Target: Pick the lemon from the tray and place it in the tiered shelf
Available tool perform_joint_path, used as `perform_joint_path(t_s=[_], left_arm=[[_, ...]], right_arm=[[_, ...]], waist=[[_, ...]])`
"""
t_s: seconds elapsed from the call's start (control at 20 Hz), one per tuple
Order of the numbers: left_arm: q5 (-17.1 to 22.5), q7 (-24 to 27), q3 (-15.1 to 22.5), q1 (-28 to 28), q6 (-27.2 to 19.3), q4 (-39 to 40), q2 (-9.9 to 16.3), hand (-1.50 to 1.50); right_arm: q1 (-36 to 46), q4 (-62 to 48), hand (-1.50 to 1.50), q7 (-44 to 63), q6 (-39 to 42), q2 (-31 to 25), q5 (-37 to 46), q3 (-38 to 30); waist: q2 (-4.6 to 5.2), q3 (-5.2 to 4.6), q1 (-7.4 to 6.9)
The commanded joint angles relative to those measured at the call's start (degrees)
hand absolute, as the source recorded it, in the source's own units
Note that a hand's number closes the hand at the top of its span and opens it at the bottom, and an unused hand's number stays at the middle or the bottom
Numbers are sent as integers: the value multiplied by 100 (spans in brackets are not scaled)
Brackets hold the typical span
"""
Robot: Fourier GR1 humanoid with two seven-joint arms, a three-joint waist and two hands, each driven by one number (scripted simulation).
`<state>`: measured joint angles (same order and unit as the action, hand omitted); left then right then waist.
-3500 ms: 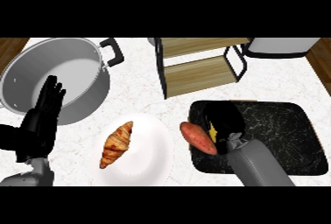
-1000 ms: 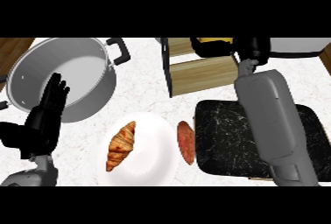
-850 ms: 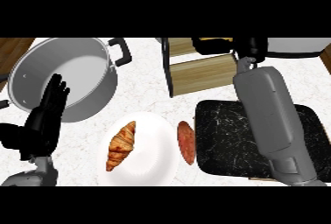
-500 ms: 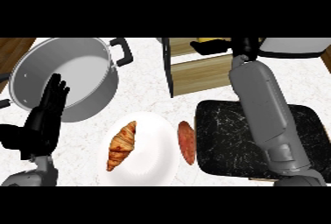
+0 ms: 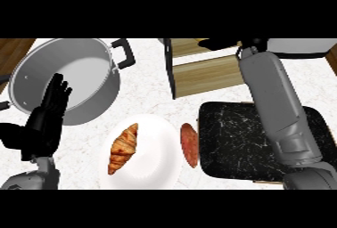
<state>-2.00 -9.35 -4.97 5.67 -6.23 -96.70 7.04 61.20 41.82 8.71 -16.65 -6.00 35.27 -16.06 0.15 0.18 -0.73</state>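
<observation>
Right forearm has pushed deeper over the wooden tiered shelf [image 5: 209, 73] | right hand [image 5: 217, 43] barely visible, grip unreadable | yellow lemon unseen | black marble tray [image 5: 253, 138] lemon-free, release likely next

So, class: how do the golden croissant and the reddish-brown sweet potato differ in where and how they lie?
The golden croissant lies on the white round plate; the reddish-brown sweet potato lies off it, between the plate and the black marbled tray. The croissant slants; the sweet potato lies nearly straight up the view. Both are elongated and untouched by either hand.
</observation>
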Motion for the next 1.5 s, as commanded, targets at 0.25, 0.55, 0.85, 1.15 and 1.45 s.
perform_joint_path(t_s=[0.25,0.55,0.85,1.15,1.45], left_arm=[[2,-72,-104,-191,11,-115,63,0],[-134,-194,17,-156,-154,-177,-85,0],[139,-289,-264,36,115,-159,206,0],[-14,-118,-169,-31,44,-26,94,0],[113,427,-296,-128,181,459,47,0]], right_arm=[[46,910,-150,329,-224,-218,-602,-365],[-606,2016,-150,1258,567,-1091,-994,-680],[-1822,2863,-150,1153,1286,-1761,-1718,-1200],[-2439,3061,-150,915,2204,-2319,-2693,-1712],[-2796,3284,-150,965,2759,-2884,-3283,-1982]], waist=[[-40,-19,77],[-81,-20,228],[-46,-17,173],[-22,-16,99],[-16,-19,93]])
